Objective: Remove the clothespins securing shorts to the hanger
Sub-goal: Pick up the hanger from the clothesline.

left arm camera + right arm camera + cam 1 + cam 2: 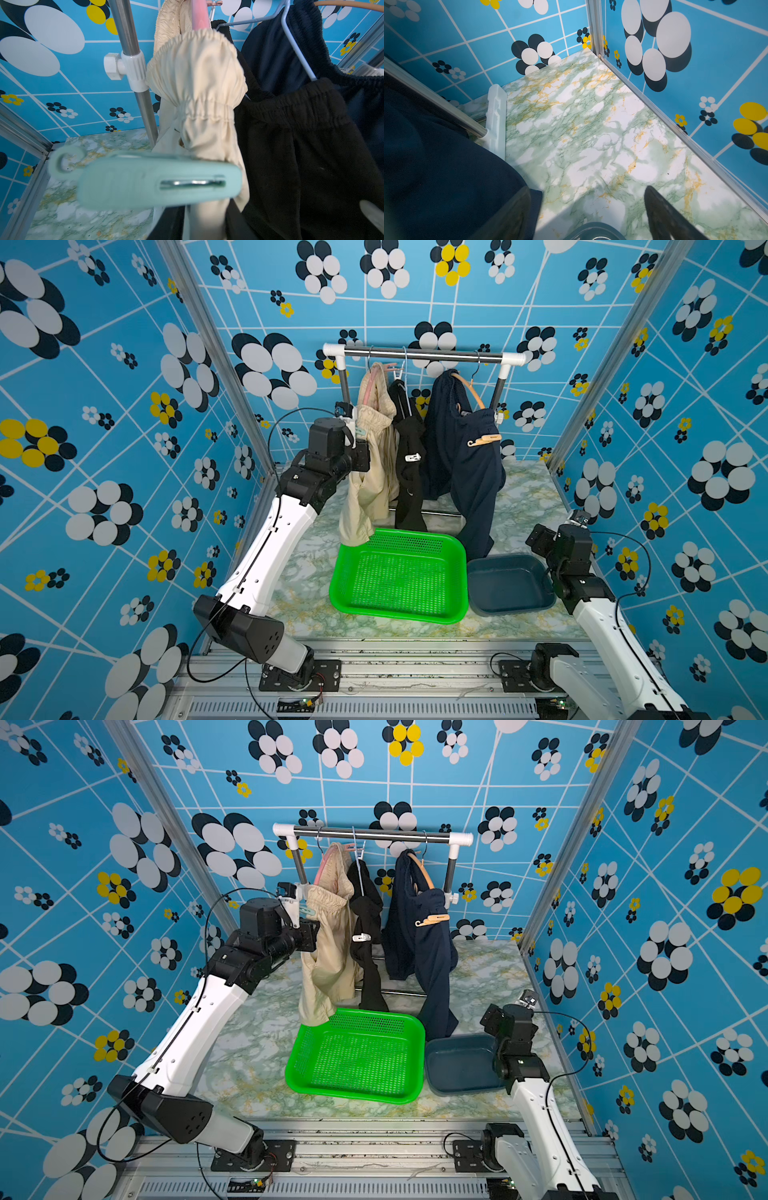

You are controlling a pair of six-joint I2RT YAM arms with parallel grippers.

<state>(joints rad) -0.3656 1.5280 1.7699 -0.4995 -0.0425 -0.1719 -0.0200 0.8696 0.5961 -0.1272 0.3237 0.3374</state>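
Observation:
Three shorts hang from hangers on a rail (422,353): beige shorts (374,456), black shorts (409,489) and navy shorts (469,464). My left gripper (353,429) is at the beige waistband, closing on the fabric just below a mint-green clothespin (158,180) whose tip still touches the beige fabric (207,99). A white clothespin (412,457) is clipped on the black pair, and a tan clothespin (484,439) on the navy pair. My right gripper (588,216) stands open and holds nothing, low at the right by the navy fabric (436,166).
A green mesh basket (415,536) sits on the marble table below the shorts. A dark blue tub (505,559) is beside it, under the right arm. The rack's posts and its white foot (496,116) stand at the back. Patterned walls close in on three sides.

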